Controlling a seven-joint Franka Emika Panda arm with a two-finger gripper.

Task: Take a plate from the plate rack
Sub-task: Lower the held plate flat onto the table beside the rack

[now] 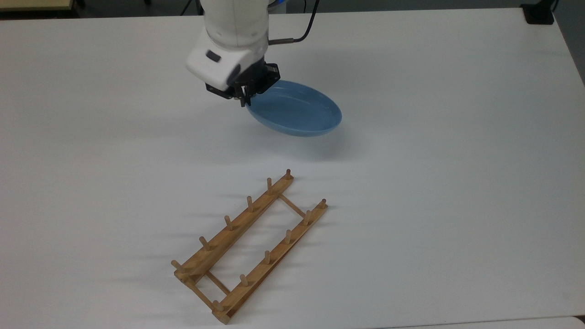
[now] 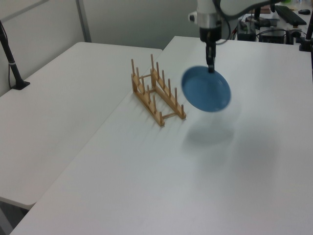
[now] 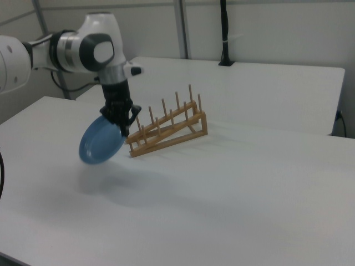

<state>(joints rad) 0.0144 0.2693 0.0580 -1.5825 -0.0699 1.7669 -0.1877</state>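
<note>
Table [image 1: 457, 137]: white, bare beneath the plate.
Gripper [image 1: 244, 101]: clamped on plate [image 1: 297, 112] rim.
Plate: hangs tilted, well apart from rack [image 1: 249, 246].

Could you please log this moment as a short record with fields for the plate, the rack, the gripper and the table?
plate: light-blue plate, hanging tilted in the air, clear of the table, held at its rim
plate rack: wooden plate rack, no plate in it, standing on the table apart from the plate
gripper: gripper with jaws closed on the plate's rim, plate hanging below it in the left view
table: white table, a shadow under the plate
task state: plate is out of the rack
</note>
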